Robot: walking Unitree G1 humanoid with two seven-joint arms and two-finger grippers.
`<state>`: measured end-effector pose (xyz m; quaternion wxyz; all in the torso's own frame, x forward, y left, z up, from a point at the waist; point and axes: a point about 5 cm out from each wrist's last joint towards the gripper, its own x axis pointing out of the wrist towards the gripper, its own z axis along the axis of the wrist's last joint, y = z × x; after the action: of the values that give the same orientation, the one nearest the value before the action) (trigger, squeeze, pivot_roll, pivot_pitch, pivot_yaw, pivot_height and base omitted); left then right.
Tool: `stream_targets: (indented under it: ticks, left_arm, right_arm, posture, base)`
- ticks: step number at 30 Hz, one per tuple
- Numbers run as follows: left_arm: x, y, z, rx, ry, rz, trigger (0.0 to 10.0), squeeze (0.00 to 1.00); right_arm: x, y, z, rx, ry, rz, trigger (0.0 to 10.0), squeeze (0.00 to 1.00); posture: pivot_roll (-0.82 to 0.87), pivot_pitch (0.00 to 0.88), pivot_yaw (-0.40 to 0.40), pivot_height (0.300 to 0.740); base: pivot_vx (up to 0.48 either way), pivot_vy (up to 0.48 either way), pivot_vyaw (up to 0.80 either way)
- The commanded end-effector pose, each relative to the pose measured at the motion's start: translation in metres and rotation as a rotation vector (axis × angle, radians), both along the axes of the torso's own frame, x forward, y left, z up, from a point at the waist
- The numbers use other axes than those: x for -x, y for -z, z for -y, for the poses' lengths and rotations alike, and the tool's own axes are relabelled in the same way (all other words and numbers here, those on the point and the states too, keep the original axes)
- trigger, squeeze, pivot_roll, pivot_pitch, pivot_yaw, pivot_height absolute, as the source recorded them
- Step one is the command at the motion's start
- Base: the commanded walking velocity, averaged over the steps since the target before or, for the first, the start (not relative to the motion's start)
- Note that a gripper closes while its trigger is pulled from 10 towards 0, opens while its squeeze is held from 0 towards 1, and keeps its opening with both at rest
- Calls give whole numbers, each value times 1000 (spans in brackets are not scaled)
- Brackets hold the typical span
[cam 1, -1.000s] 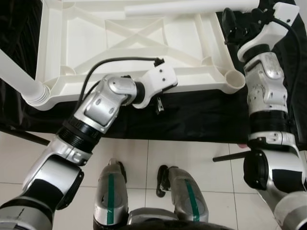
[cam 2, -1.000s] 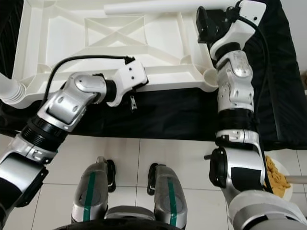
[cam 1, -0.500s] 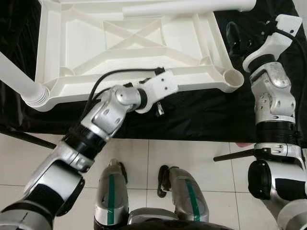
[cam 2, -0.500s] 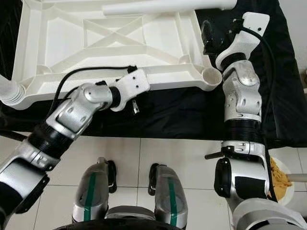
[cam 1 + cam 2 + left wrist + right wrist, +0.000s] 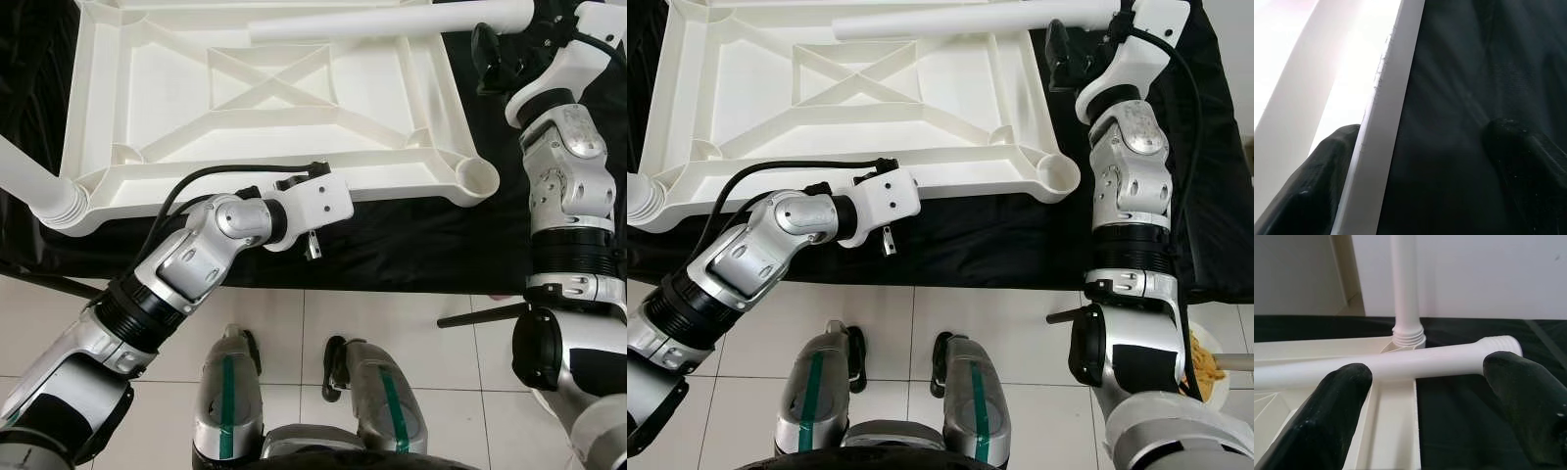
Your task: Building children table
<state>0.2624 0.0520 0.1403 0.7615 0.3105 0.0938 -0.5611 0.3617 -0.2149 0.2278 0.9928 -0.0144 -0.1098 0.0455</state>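
A white plastic tabletop (image 5: 245, 147) lies upside down on a black cloth. One white leg (image 5: 39, 186) is fitted at its near left corner, and another leg (image 5: 1405, 284) stands upright at a far corner. A loose leg (image 5: 392, 20) lies across the far side. The near right corner socket (image 5: 480, 176) has nothing in it. My left gripper (image 5: 1422, 129) is open at the tabletop's near rim (image 5: 1381, 127), one finger on each side of it. My right gripper (image 5: 1425, 377) is open above the cloth by the far right corner, facing the loose leg's threaded end (image 5: 1498, 345).
The black cloth (image 5: 411, 245) stretches past the tabletop on the right and near sides. Below it is white tiled floor with my feet (image 5: 333, 367). A thin black rod (image 5: 470, 315) lies on the floor at the right, beside a white basin with something yellow in it.
The tabletop has shifted a little. My right gripper pulled away from the tabletop's right side, then rose back towards the loose leg's end. The left gripper stays at the near rim.
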Motion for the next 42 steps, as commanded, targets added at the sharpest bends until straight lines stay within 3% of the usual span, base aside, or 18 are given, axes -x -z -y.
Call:
stream_targets:
  ticks: [1, 8, 14, 25, 26, 27, 29, 30, 31, 32, 34, 41, 42]
  left_arm:
    - [24, 5, 3, -55, 248, -178, 10000, 0]
    - [35, 2, -5, -60, 256, -187, 10000, 0]
    - [35, 0, -8, -56, 234, -178, 10000, 0]
    - [18, -19, -7, -23, 137, -101, 10000, 0]
    - [12, -21, -7, -16, 91, -107, 10000, 0]
    - [7, -23, -6, -4, 50, -92, 10000, 294]
    - [7, -23, -6, -4, 50, -92, 10000, 294]
    - [1, -25, -4, 19, 6, -89, 10000, 941]
    - [1, -25, -4, 19, 6, -89, 10000, 941]
    - [-5, -32, -4, 61, -34, -81, 10000, 1000]
    - [-15, -46, -5, 134, -79, -67, 10000, 1000]
    - [-24, -67, -9, 218, -102, -3, 10000, 1000]
    - [-32, -78, -11, 269, -149, 47, 10000, 914]
  right_arm:
    - [-3, 0, 0, 10, -4, -8, 10000, 0]
    - [-9, -4, -5, 14, -18, 0, 10000, 0]
    - [-11, -5, -5, 19, -18, 2, 10000, 0]
    - [-18, -12, -4, 71, -21, 12, 10000, 0]
    - [-19, -12, -4, 75, -18, 15, 10000, 0]
    - [-20, -13, -3, 76, -17, 18, 10000, 0]
    - [-20, -13, -3, 76, -17, 18, 10000, 0]
    - [-21, -14, -4, 77, -17, 20, 10000, 0]
    - [-21, -14, -4, 77, -17, 20, 10000, 0]
    - [-22, -14, -5, 79, -21, 19, 10000, 0]
    - [-24, -15, -6, 95, -34, 9, 10000, 0]
    - [-30, -17, -5, 151, -51, -25, 10000, 0]
    - [-32, -18, -4, 191, -48, -36, 10000, 0]
  posture:
    - [71, 123, -32, 740]
    - [82, 118, -39, 740]
    - [90, 116, -42, 740]
    - [96, 118, -51, 740]
    - [96, 114, -52, 740]
    - [97, 112, -54, 740]
    - [97, 112, -54, 740]
    - [98, 108, -57, 740]
    - [98, 108, -57, 740]
    - [102, 104, -63, 740]
    - [104, 100, -68, 740]
    - [101, 98, -75, 740]
    - [99, 97, -82, 740]
  base:
    - [0, 0, 0]
    - [0, 0, 0]
    - [0, 0, 0]
    - [0, 0, 0]
    - [0, 0, 0]
    - [0, 0, 0]
    - [0, 0, 0]
    - [0, 0, 0]
    - [0, 0, 0]
    - [0, 0, 0]
    - [0, 0, 0]
    - [0, 0, 0]
    - [0, 0, 0]
